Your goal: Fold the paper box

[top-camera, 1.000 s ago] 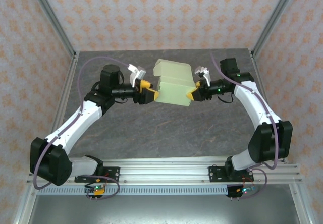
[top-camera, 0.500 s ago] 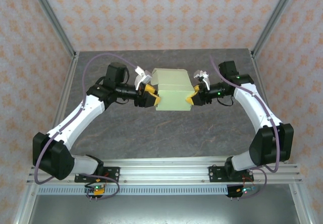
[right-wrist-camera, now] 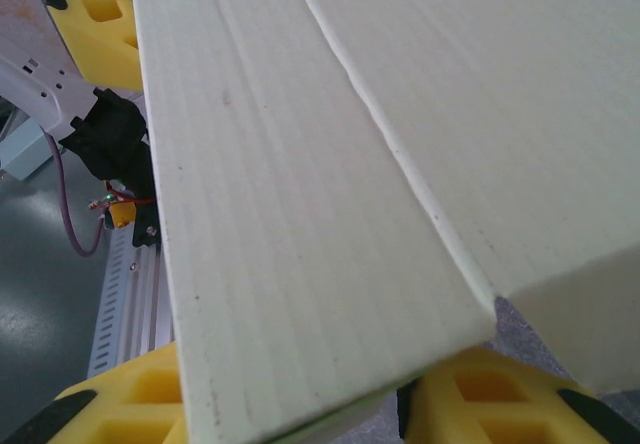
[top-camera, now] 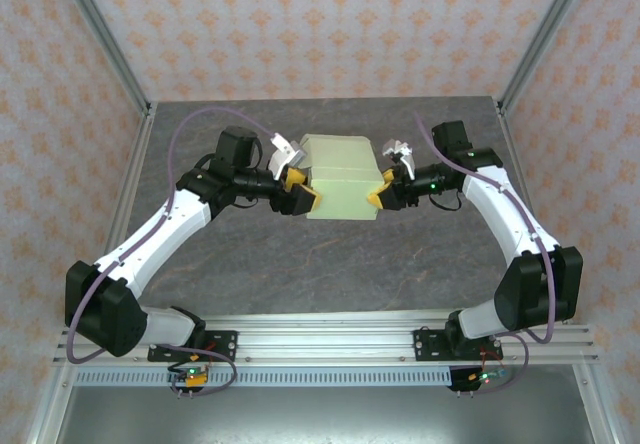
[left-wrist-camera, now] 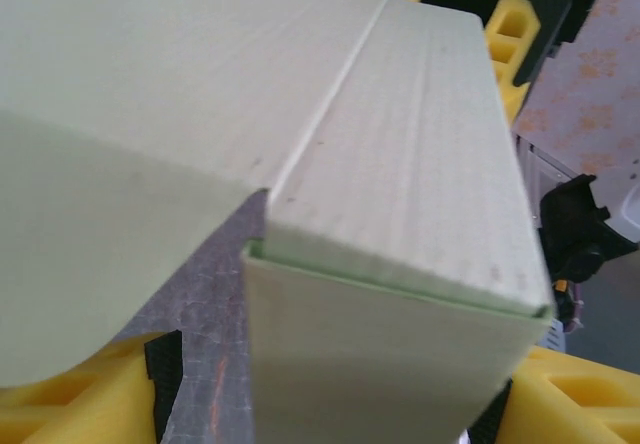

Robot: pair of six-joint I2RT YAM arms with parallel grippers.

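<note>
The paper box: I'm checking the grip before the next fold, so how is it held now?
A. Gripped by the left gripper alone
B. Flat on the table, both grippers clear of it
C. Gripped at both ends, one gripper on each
C: in the top view the left gripper clamps the left end of the paper box and the right gripper clamps its right end.

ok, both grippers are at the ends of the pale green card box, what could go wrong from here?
1. The left gripper and right gripper meet opposite ends of the pale green card box; an uneven push could buckle the thin card.
2. In the left wrist view a corner seam gapes, so that panel may spring open.
</note>
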